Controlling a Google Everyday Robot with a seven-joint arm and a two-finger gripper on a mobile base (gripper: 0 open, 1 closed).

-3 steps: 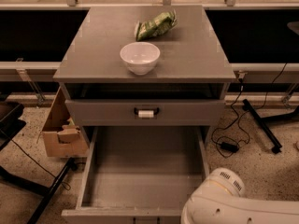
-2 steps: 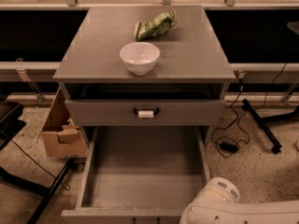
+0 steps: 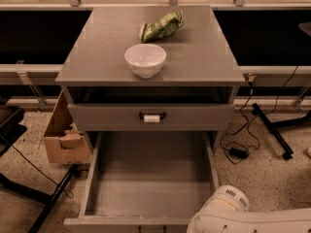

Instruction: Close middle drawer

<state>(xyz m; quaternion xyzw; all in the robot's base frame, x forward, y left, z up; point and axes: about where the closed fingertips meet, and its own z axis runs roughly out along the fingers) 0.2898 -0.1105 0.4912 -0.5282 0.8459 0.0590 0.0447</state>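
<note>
camera view: middle drawer (image 3: 150,178) stands far out; white arm (image 3: 243,217) low by its front corner, likely lining up a push. gripper off-frame below, grip state cannot be told.

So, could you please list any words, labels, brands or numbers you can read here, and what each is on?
No text can be read.
Green snack bag: print too blurred to read.
White tag on the upper drawer's handle: no legible marks.
Cardboard box: nothing legible.
The gripper is out of view; only the robot's white arm shows, bottom right, beside the open middle drawer.
</note>
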